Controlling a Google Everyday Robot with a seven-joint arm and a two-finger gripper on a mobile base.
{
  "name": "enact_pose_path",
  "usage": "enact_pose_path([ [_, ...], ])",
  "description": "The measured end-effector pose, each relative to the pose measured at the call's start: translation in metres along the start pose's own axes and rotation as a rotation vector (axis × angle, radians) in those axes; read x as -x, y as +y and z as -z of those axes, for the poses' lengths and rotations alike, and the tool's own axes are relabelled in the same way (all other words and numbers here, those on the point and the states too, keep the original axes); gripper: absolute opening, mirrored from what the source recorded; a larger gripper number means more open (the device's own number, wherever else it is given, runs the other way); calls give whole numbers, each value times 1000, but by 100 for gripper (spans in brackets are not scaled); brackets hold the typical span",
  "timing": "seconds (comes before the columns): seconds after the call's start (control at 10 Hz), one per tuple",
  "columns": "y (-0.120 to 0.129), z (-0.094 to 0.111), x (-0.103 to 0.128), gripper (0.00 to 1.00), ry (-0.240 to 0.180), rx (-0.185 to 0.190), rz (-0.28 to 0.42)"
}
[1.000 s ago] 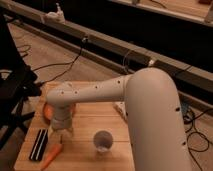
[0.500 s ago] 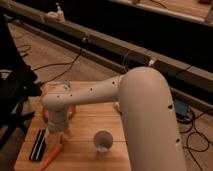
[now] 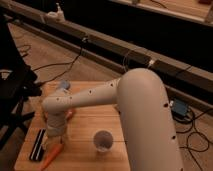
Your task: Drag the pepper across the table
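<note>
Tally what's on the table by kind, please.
pepper, its upper end at the gripper: 1
dark flat box: 1
cup: 1
bluish item: 1
orange thing, mostly behind the arm: 1
Total: 5

Single high view, looking down along arm (image 3: 142,107) onto table (image 3: 87,129); fingers (image 3: 56,135) lower left.

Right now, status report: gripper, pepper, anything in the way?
Gripper low at the table's near-left corner, over the pepper. Pepper lying flat by the near edge. Dark flat bar beside it, pale cup further along.
</note>
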Motion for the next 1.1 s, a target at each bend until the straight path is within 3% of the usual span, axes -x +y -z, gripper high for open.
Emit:
enact_pose_path([
  [0.4, 0, -12, 6, 67, -1, 32, -13],
  [0.9, -24, -35, 13, 66, 29, 13, -86],
  [1.1, -24, -43, 10, 53, 55, 18, -96],
])
